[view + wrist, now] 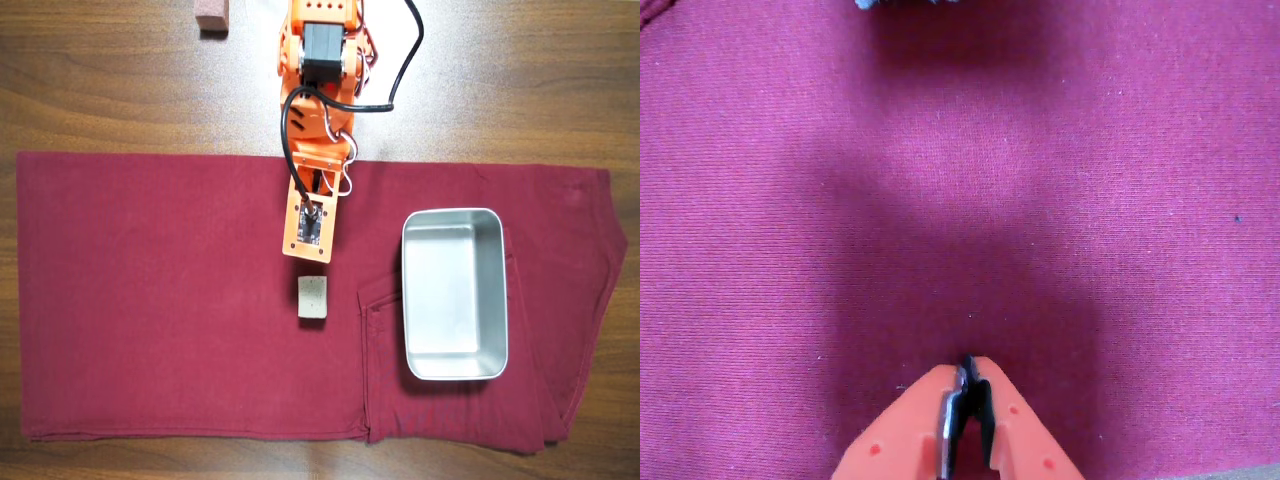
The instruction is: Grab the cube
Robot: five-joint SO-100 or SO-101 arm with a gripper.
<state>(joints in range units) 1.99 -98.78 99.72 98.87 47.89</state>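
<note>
The cube point(314, 298) is a small pale beige speckled block lying on the dark red cloth point(150, 300), a short way below the arm's wrist point(308, 225) in the overhead view. In the wrist view only a thin pale sliver of the cube point(905, 3) shows at the top edge. My orange gripper point(968, 364) enters the wrist view from the bottom edge. Its jaws are pressed together with nothing between them, well short of the cube. In the overhead view the fingertips are hidden under the wrist.
A rectangular metal tray point(404, 300) stands on the cloth to the right of the cube. A reddish-brown block point(211, 15) lies on the wooden table point(100, 80) at the top, left of the arm's base point(322, 50).
</note>
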